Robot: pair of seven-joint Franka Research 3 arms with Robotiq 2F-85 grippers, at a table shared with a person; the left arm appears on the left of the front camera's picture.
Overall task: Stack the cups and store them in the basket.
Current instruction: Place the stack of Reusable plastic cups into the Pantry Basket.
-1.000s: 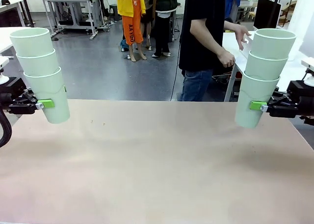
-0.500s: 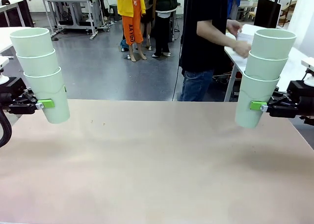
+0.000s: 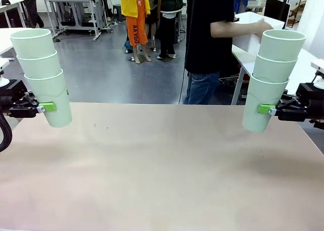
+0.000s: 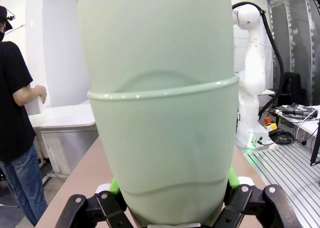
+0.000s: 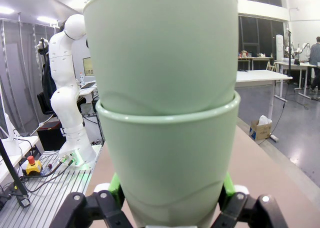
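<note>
My left gripper (image 3: 50, 106) is shut on the bottom cup of a stack of three mint-green cups (image 3: 43, 71), held above the table's far left corner and leaning slightly. My right gripper (image 3: 262, 108) is shut on the bottom cup of another three-cup stack (image 3: 273, 71) over the far right edge. The left wrist view looks up the left stack (image 4: 160, 113) from the left gripper (image 4: 172, 208). The right wrist view looks up the right stack (image 5: 165, 113) from the right gripper (image 5: 167, 208). The person (image 3: 207, 38) holds the white basket (image 3: 248, 36) over a side table at the back right.
The wooden table (image 3: 162, 165) stretches bare between the two arms. A white side table (image 3: 304, 69) stands behind the right stack. Other people and workbenches stand far back across the grey floor.
The person's hands have gone from the side table's top to the white basket and raised it. Both arms and their cup stacks have stayed still.
</note>
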